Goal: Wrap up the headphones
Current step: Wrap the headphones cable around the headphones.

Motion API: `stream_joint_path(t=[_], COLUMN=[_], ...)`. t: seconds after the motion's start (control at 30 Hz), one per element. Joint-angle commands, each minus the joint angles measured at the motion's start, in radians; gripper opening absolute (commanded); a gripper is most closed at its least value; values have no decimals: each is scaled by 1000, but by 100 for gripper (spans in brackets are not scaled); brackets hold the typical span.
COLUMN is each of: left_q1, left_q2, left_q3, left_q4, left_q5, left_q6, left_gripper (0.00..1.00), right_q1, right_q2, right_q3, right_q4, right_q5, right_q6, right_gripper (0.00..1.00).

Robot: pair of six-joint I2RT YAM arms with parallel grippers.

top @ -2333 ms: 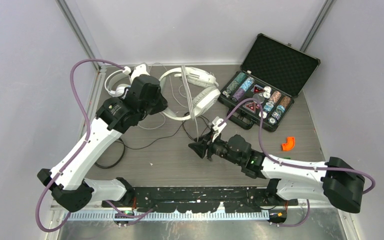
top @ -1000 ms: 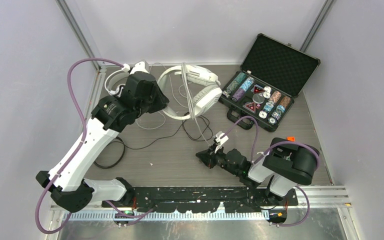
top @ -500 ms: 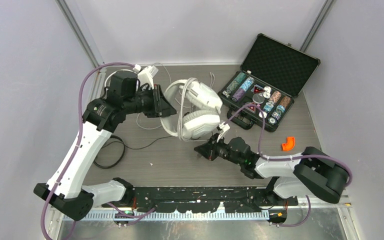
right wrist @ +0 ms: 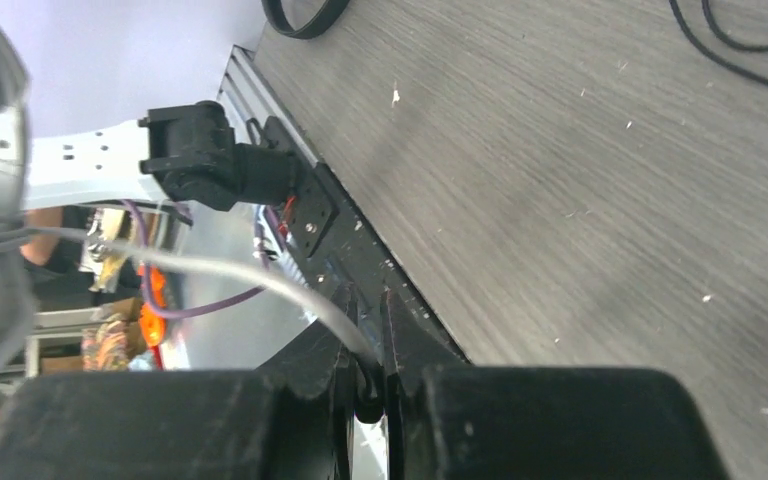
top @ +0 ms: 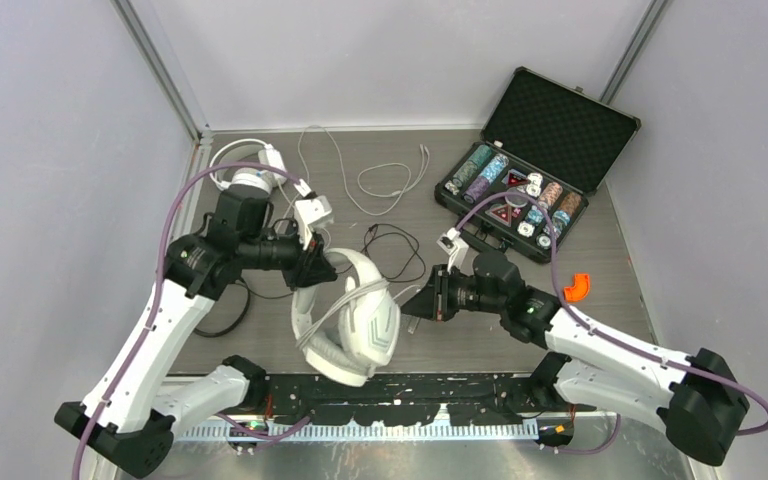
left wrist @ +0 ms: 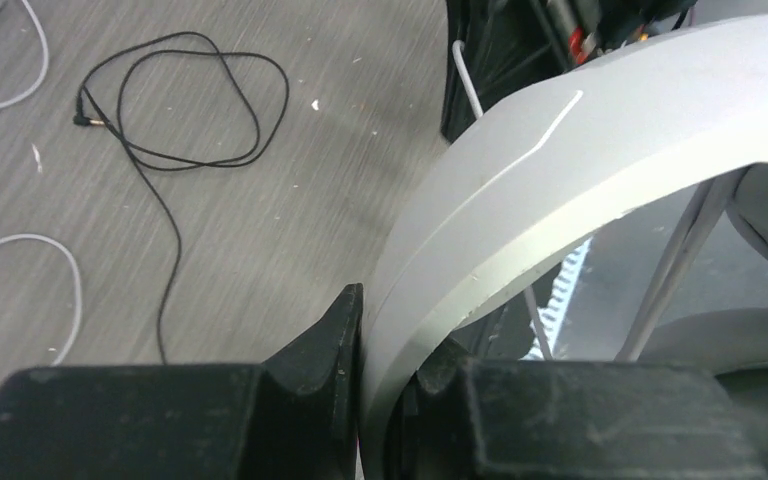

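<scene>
Swung forward from the back of the counter [top: 620, 240], the white headset [top: 350, 325] now hangs near the front edge between the arms, and the right arm has come in beside it.

From above, the left jaws grip its headband and the right jaws sit just right of the cups. A second headset [top: 245, 165] lies at the back left, a loose cable [top: 380, 180] at the back, and a black cable [top: 395, 250] mid-counter.

Left wrist: the jaws are clamped on the headband [left wrist: 560, 170], one on each face.

Right wrist: the jaws are nearly shut, pinching the thin cable [right wrist: 210, 270], which runs off left toward the headset.

To wrap well, I judge the left should hold the band steady while the right leads the cable round it under light tension, leaving no slack.
</scene>
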Motion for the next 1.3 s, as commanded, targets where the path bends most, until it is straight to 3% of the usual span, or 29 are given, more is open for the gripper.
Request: stream_joint_path(t=[0.0,0.23,0.47,0.67,0.97,1.1,1.27], left_q1=[-2,-5,-41,-120,-228,-243,-254], left_q2=[-30,23,18,39,129,218,298], left_q3=[-8,21,-5,-25,-32,1,40], left_q4=[-6,-68,-30,7,126,96,52], left_q5=[47,-112,-310,-586,-874,-971,-1063], left_q6=[209,266,280,274,88,-59,-193], left_gripper=[0,0,0,0,0,0,0], right_q1=[-31,-35,-39,-41,-41,-41,-41], right_q2=[-56,-105,-145,-158,-149,-131,-71], right_q3=[71,159,266,334,301,278,326], right_q4=[-184,-212,-247,-251,-165,-88,-131], right_q5=[-81,-124,-30,50,240,298,315], right_q6=[98,202,294,332,504,574,569], right_gripper=[0,0,0,0,0,0,0])
